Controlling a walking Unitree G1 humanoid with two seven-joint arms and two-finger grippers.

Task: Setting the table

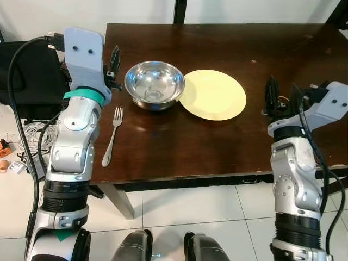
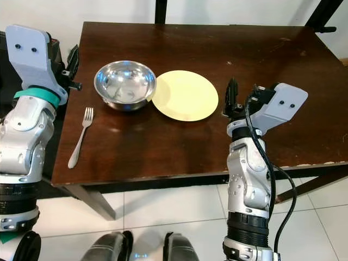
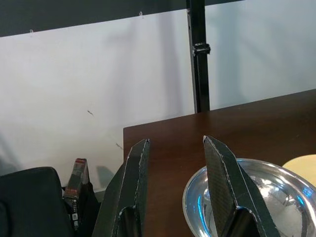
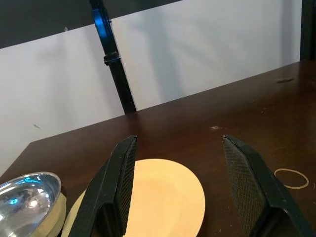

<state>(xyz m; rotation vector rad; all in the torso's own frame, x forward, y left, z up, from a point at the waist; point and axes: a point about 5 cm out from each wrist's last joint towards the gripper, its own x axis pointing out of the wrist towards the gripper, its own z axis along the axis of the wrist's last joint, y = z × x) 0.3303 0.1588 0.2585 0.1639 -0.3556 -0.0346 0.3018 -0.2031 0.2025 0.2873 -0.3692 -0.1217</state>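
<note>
— Steel bowl point(image 1: 154, 84) sits upper centre of the head view, its rim overlapping the yellow plate point(image 1: 213, 94) beside it. Fork point(image 1: 112, 135) lies at left, near the table point(image 1: 217, 147) edge.

— Grippers?

— Left gripper point(image 3: 174, 168) hovers beside the bowl, fingers apart, empty. Right gripper point(image 4: 182, 177) hangs just right of the plate, spread wide, empty too.

— How would they handle?

— I'd guess the bowl is light, stiff and slick: pinch the rim. The plate is thin and flat, so take it by its edge. The fork is slim; grip mid-handle.
</note>
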